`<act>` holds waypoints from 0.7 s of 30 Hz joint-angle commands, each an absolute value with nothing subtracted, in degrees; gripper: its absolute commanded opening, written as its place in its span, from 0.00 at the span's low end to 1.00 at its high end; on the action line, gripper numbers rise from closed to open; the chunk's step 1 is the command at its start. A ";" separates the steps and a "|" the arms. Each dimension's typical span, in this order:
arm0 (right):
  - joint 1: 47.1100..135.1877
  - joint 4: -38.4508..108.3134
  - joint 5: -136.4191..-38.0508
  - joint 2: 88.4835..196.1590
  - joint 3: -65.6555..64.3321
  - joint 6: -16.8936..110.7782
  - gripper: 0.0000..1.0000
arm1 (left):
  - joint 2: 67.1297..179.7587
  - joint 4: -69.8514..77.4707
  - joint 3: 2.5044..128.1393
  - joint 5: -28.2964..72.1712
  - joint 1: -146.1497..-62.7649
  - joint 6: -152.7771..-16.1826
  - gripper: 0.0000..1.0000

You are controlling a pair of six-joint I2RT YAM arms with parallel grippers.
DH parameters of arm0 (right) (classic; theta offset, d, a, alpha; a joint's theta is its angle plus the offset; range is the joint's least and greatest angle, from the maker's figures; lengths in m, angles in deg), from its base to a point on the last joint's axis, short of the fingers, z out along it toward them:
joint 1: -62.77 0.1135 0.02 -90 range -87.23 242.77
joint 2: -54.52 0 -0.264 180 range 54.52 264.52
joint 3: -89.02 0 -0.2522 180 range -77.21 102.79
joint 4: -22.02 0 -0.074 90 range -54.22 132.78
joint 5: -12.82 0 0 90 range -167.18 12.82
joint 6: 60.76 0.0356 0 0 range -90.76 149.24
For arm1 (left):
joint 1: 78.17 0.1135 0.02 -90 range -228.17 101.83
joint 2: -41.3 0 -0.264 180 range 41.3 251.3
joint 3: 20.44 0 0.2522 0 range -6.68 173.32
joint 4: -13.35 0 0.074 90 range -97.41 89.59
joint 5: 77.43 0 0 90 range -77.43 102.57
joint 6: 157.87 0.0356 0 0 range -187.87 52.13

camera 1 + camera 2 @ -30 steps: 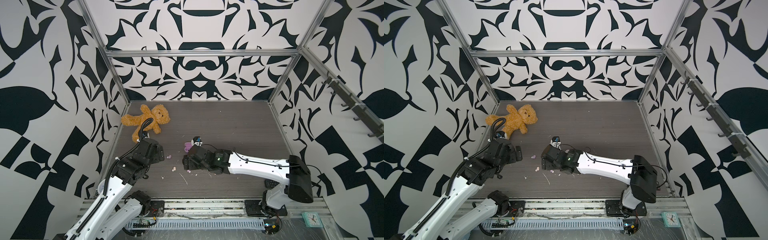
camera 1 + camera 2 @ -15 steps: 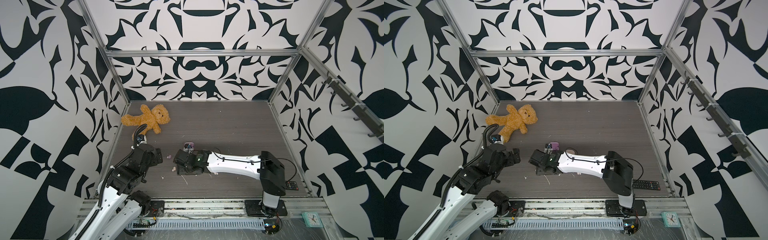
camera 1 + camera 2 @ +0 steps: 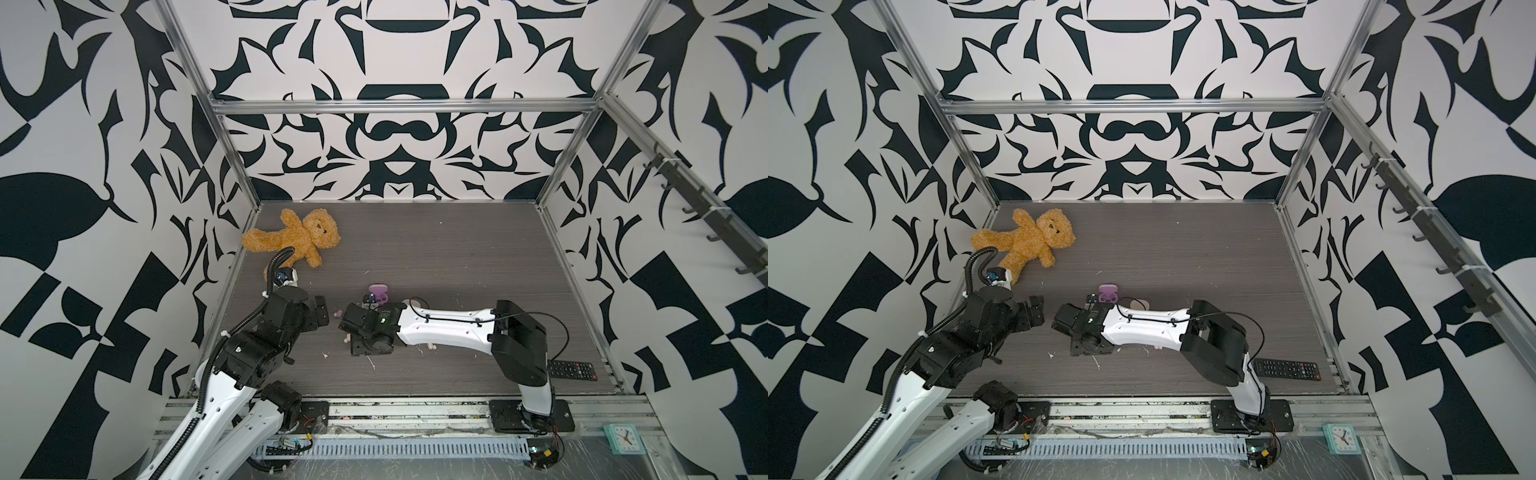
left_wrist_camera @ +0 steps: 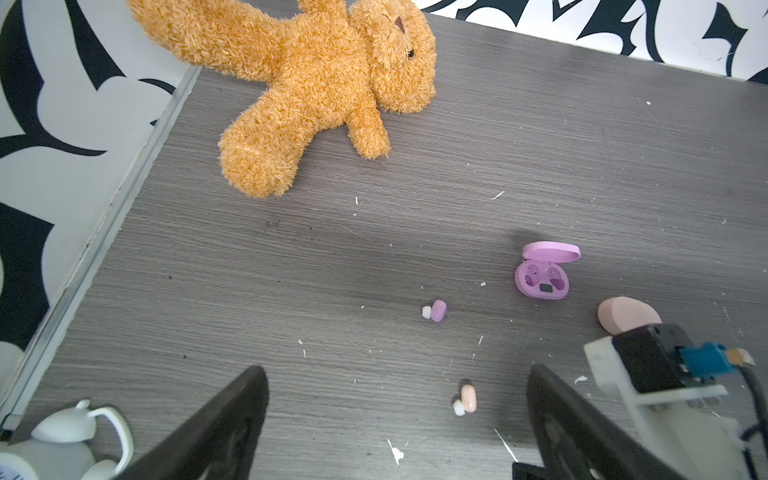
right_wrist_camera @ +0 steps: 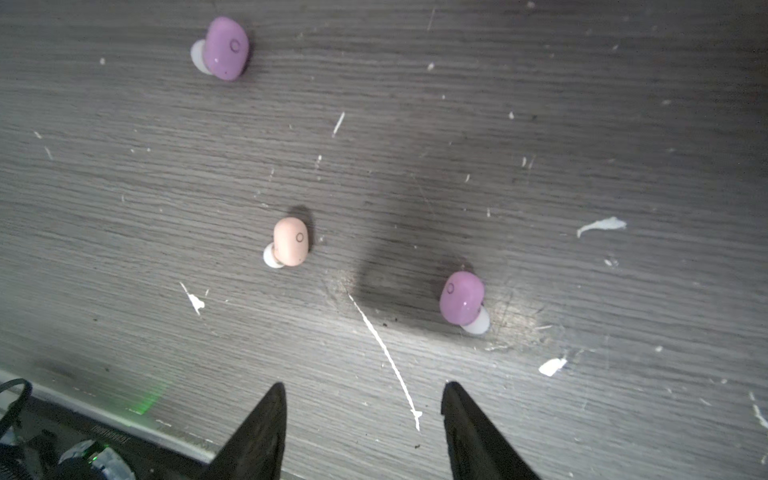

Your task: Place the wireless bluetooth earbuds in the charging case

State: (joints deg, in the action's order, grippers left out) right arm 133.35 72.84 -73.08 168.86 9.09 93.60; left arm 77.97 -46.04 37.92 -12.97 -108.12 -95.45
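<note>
In both top views the left gripper [image 3: 323, 318] [image 3: 1039, 309] is hanging over the table [image 3: 457, 257] [image 3: 1183, 249] near its left edge. The right gripper [image 3: 348, 323] [image 3: 1061, 322] is reaching across the middle to face it. How the jaws are standing is not showing clearly from this height. The lilac case [image 3: 379, 292] [image 3: 1109, 294] is sitting just behind the right wrist with its lid up. The peach case [image 3: 415, 302] [image 3: 1138, 304] is lying beside it, partly hidden by the arm. In a top view the lilac bud [image 3: 337, 311] is lying on the table between the two grippers. The bear [image 3: 299, 241] [image 3: 1030, 243] is lying at the rear left corner and the remote [image 3: 571, 370] [image 3: 1287, 369] at the front right. In the left wrist view the left gripper [image 4: 397, 370] is holding its fingers [image 4: 232, 415] spread wide, with nothing between them. The lilac case [image 4: 542, 278] is sitting open with both seats empty. The lilac bud [image 4: 437, 311] and the peach bud [image 4: 468, 398] are lying loose on the table, apart from the case and from each other. The peach case [image 4: 627, 318] is lying near the lilac case, half covered by the right arm. In the right wrist view the right gripper [image 5: 365, 386] is showing its fingers [image 5: 266, 428] apart, gripping nothing. The peach bud [image 5: 291, 241] is lying ahead of the tips and the lilac bud [image 5: 226, 48] farther off. The second lilac bud [image 5: 461, 297] is lying apart from both, among white scraps [image 5: 386, 353].
</note>
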 commanded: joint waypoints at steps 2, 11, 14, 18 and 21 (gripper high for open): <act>133.17 74.19 -71.84 168.24 10.94 93.39 0.62 | 77.79 -45.67 37.36 -11.87 -107.88 -95.35 1.00; 132.39 74.87 -71.02 169.11 10.50 93.05 0.59 | 77.84 -45.42 37.35 -11.11 -107.89 -95.13 0.99; 132.34 74.89 -70.94 169.28 10.54 92.77 0.59 | 77.84 -45.42 37.38 -10.93 -107.90 -95.12 0.99; 132.21 74.88 -70.85 169.48 10.59 92.53 0.57 | 77.82 -45.33 37.27 -10.81 -107.91 -95.08 0.99; 132.06 74.89 -70.75 169.74 10.58 92.42 0.56 | 77.85 -45.25 37.29 -10.58 -107.93 -95.10 0.99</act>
State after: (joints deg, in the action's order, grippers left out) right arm 132.37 73.54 -72.23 169.37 9.09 93.14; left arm 77.97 -45.21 37.92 -11.33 -108.12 -94.94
